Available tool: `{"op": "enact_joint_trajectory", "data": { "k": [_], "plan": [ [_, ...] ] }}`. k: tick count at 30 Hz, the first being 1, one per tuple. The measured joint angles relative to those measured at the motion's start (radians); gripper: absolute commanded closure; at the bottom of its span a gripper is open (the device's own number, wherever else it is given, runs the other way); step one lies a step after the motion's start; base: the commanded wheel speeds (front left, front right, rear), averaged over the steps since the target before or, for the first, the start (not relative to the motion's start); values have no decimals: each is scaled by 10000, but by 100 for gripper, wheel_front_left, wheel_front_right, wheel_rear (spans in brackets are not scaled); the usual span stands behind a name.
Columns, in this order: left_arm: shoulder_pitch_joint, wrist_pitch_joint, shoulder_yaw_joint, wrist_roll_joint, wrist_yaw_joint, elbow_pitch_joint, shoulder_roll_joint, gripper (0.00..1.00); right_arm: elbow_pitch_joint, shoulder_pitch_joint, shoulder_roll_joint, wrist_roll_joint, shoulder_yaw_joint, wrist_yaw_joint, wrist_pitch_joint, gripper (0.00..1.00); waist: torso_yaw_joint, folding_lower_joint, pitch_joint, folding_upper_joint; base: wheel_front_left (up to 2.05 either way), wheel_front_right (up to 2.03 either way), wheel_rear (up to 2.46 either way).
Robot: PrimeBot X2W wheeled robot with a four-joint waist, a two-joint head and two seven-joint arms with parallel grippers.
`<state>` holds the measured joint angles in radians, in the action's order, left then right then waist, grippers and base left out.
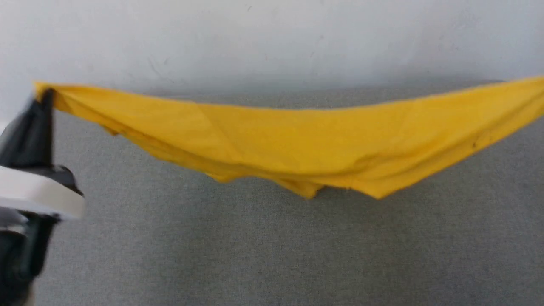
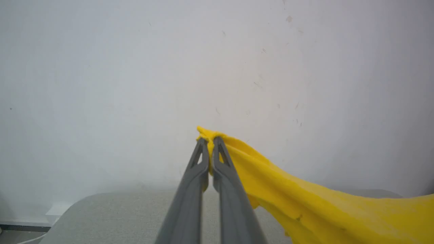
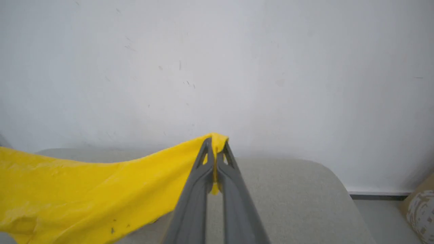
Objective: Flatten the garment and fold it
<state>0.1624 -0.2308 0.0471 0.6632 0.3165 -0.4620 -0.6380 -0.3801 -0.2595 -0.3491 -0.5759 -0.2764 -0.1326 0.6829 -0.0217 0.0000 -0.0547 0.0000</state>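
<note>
Garment [image 1: 297,148] is hanging stretched btwn both grippers and sagging in the middle over the grey padded surface [image 1: 255,255]. The lowest fold is clearing it.

Left gripper [image 2: 210,141] is clamping one yellow corner, fingers pressed together w/ cloth bunched at the very tips. The cloth is trailing off to its right & downward. Right gripper [image 3: 215,142] is pinching the opposite corner the same way, fabric running off to its left.

Risks, as I'm judging them:
- Both pinches are sitting right at the tips w/ little cloth inside. A hard pull apart or a quick swing is likely tugging a corner free, w/ one end dropping and the garment collapsing in a heap.
- Layers are looking doubled up below the top edge, so laying it down like this is prob. trapping folds underneath instead of flattening.

Count: 1 garment, 2 grippers, 1 surface, 1 white wall [image 1: 272,38] beyond the tips.
</note>
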Motion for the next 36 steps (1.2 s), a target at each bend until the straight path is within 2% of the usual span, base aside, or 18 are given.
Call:
{"op": "enact_joint_trajectory", "data": {
  "k": [4,10,16,21,30,35,36],
  "plan": [
    [1015,150,-614,-36,115,-305,-255,100,238,-1508,-531,-441,75,0,299,100,-59,0,120,0,0,0,0],
    [2569,94,-943,105,82,-213,-621,100,941,-3895,-1218,-771,514,0,253,100,-105,0,50,0,0,0,0],
    [4226,-25,-755,178,-265,746,-882,100,2107,-5793,-1935,-654,1473,0,-265,100,-103,1,-306,0,0,0,0],
    [5781,-82,-374,207,-623,1766,-949,100,3371,-7353,-2217,-364,2080,0,-943,100,-117,1,-771,0,0,0,0],
    [8880,-263,307,226,-1283,3758,-934,100,5388,-9927,-2882,259,3866,0,-2345,100,-156,3,-2055,0,0,0,0],
    [10202,-224,639,217,-1411,4663,-568,100,6418,-11147,-2859,573,4389,-2,-3080,100,-174,4,-2740,0,0,0,0],
    [10866,-105,715,211,-1440,5145,-385,100,7001,-11764,-2782,736,4567,-2,-3419,100,-178,5,-3083,0,0,0,0]
  ]
}}
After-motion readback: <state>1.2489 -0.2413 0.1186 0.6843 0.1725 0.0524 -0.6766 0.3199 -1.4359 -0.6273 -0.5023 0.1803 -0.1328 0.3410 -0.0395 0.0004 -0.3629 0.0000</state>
